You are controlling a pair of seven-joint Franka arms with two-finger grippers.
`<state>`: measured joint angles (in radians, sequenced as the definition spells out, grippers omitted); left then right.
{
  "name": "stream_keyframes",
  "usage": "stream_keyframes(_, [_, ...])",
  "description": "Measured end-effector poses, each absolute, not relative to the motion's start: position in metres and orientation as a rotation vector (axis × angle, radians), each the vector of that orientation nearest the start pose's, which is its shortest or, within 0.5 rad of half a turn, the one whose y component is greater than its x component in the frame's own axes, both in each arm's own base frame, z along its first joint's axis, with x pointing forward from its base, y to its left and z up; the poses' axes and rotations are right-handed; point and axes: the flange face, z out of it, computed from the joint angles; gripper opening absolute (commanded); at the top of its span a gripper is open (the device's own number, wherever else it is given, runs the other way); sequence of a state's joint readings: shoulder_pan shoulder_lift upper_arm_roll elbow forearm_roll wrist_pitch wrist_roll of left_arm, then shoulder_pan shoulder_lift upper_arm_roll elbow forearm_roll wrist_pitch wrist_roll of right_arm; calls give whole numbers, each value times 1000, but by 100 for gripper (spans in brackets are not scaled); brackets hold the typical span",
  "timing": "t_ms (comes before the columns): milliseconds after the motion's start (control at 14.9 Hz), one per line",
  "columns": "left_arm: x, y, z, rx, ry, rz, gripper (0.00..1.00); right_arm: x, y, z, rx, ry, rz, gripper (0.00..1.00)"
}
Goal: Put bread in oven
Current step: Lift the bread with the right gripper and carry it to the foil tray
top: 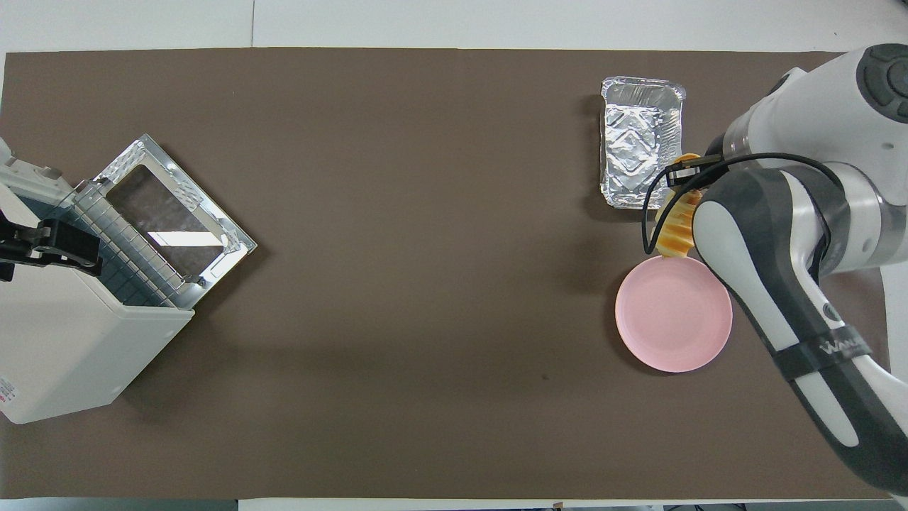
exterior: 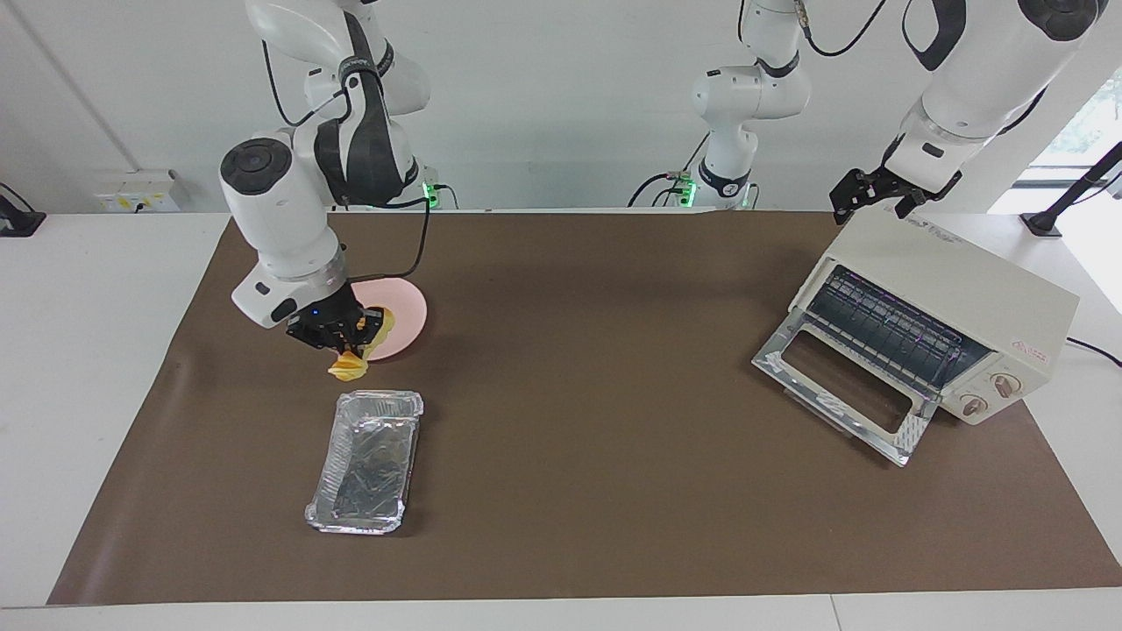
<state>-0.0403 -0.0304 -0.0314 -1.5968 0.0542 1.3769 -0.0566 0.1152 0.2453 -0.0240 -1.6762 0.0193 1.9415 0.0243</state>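
We start nearest the robots, at the left of the facing view: the right hand [exterior: 337, 337] is clamped on the bread [exterior: 351, 361], holding it just off the rim of the pink plate [exterior: 408, 308], well above the brown counter [exterior: 570, 350]. The loaf dangles below the fingers, one end drooping, so we judge it light, soft and bendy, a ridged row that could crumple or pull apart. Gripping across its middle would steady it better than this end hold. Lower in that frame, farther out, the foil tray [exterior: 368, 463] sits empty. At the right of the frame the oven [exterior: 947, 298] stands with its door dropped open, and the left hand [exterior: 877, 194] waits above its top, fingers spread wide, holding nothing.
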Motion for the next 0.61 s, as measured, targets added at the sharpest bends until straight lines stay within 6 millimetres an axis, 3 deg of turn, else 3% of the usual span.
stream_keyframes(202, [522, -31, 614, -3061, 15, 285, 100, 689, 58, 449, -3099, -58, 20, 0])
stream_keyframes(336, [522, -31, 614, -3061, 15, 285, 100, 720, 61, 424, -3099, -60, 21, 0])
stream_keyframes(605, [522, -31, 614, -3061, 15, 285, 100, 743, 63, 379, -3103, -58, 34, 0])
